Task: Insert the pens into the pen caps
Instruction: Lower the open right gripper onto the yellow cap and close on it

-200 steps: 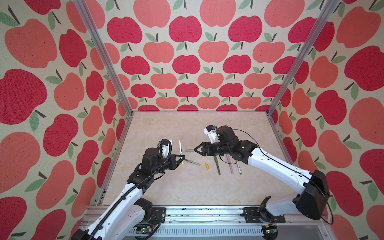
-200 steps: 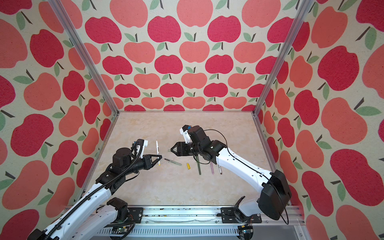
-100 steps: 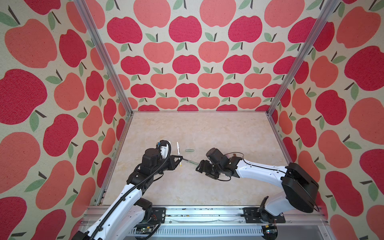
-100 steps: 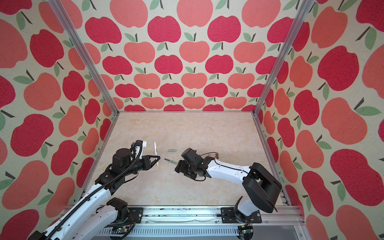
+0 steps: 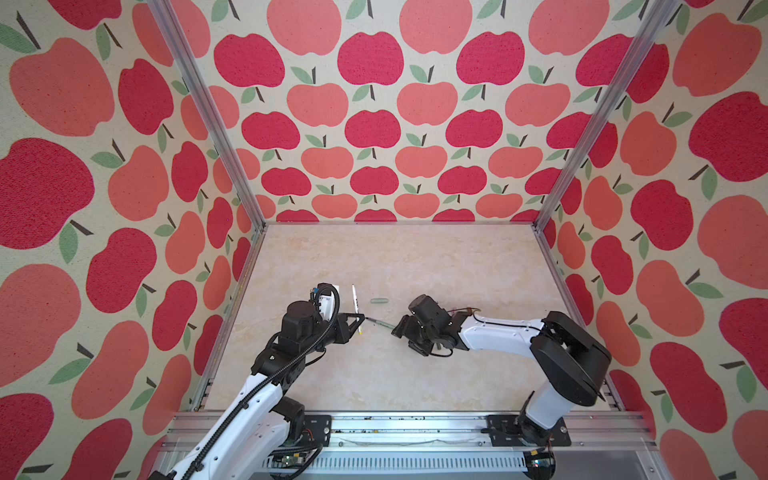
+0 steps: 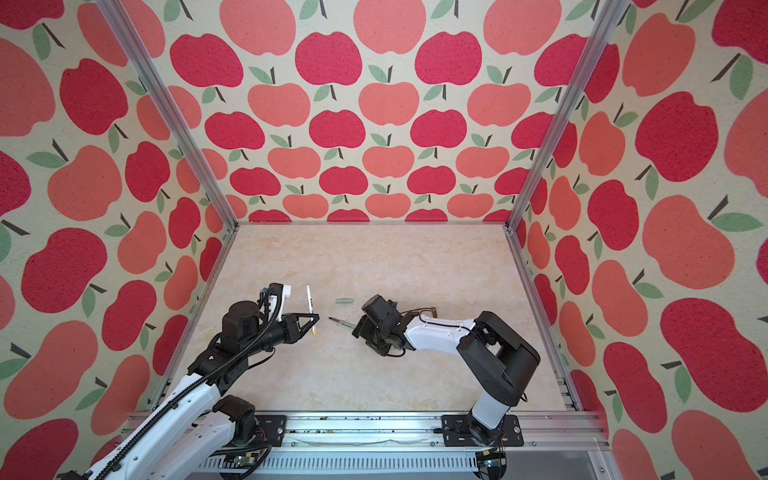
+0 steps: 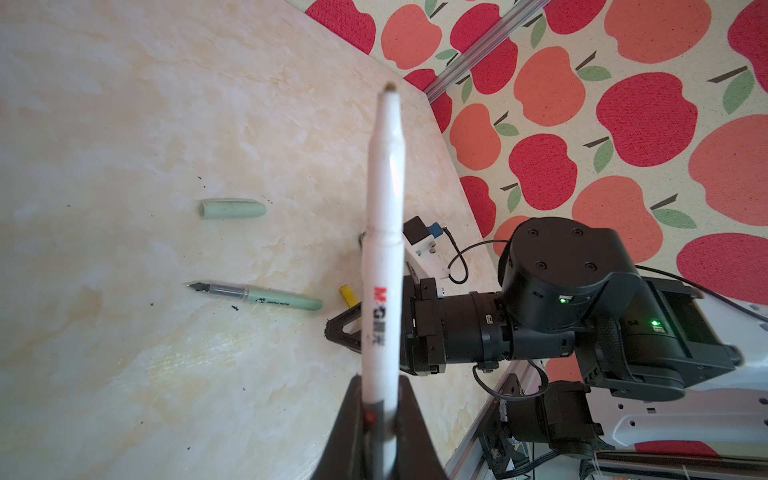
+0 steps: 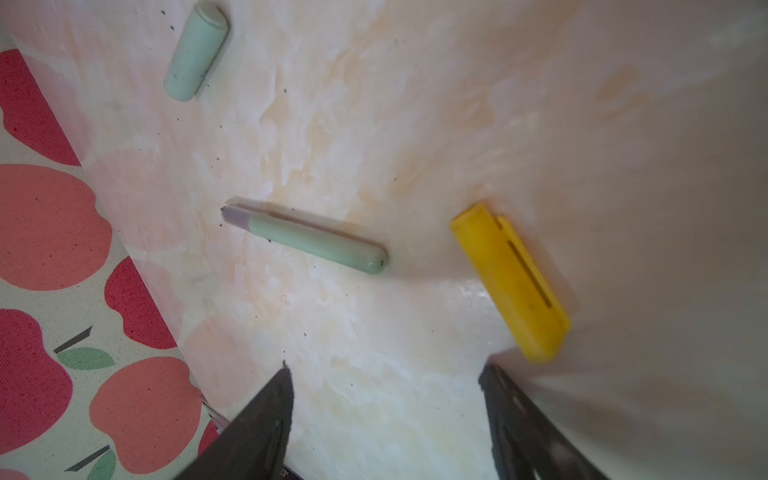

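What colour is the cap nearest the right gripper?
The cap is yellow; clearest in the right wrist view.

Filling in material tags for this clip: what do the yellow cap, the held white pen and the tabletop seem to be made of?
Yellow cap: opaque moulded plastic, slight sheen; a clip and slot run along its side.
White pen: smooth plastic, semi-gloss, with printed red and black lettering.
Tabletop: cream marble-pattern sheet with soft glare; likely laminate or vinyl, stone not excluded.
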